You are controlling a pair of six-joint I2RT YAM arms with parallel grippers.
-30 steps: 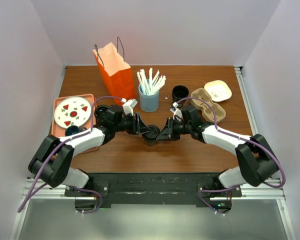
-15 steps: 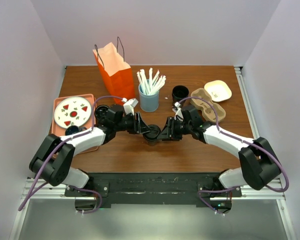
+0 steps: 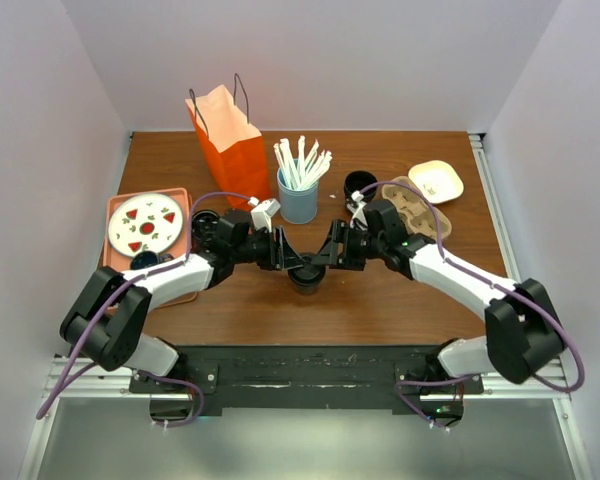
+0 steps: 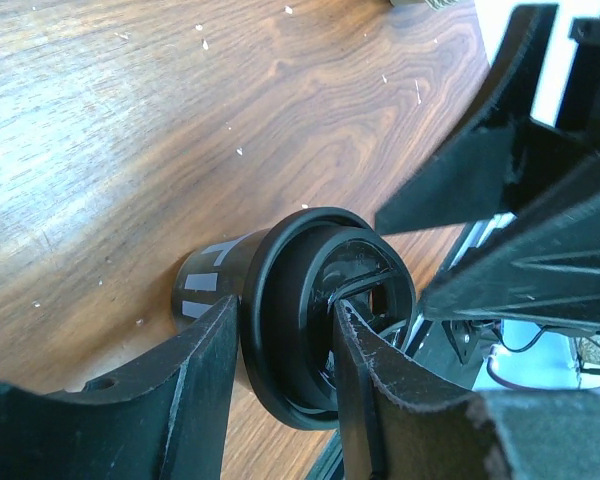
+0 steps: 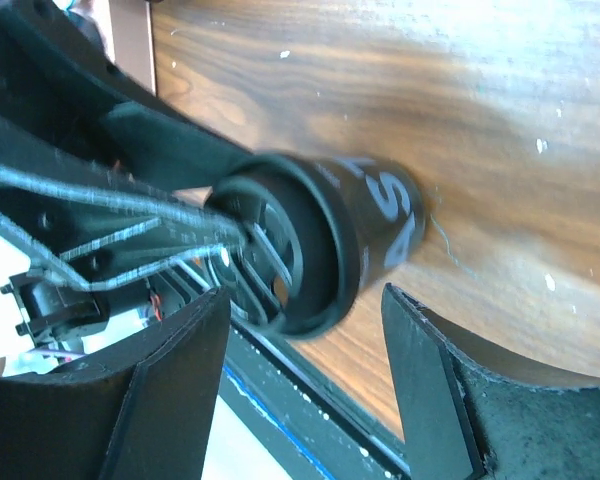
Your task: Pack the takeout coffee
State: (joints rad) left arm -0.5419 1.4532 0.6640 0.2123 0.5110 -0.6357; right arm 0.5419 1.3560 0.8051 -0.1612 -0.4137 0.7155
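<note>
— Checking the near middle of the table (image 3: 280, 310) first: found the takeout coffee (image 3: 306, 274) upright there, between both wrists.

— Held?

— Pinched at the black lid rim by the left gripper (image 4: 283, 315), pressed in from both sides. Flanked by the right gripper (image 5: 302, 298), spread wide, touching neither wall nor lid.

— Lid seated?

— Cannot tell for sure; looks flush from both wrist views, though blurred in the right one.

— Risks, then?

— Could pop the lid by lifting from that rim alone, spilling any contents. Could tip the cup by dragging instead of lifting. Could clip it with the spread right fingers (image 5: 430, 400) on any sideways drift, being so close on each side.

— Farther back?

— Blue straw holder (image 3: 298, 203) just behind, tall enough to be knocked on a low carry. Pulp cup carrier (image 3: 425, 222) behind on the right, black cup (image 3: 358, 183) beside it. Orange paper bag (image 3: 230, 140) at the back left, standing open.

— Destination?

— Probably carrier or bag. Either way, needs height over that holder, plus care at a soft, floppy bag mouth.
</note>
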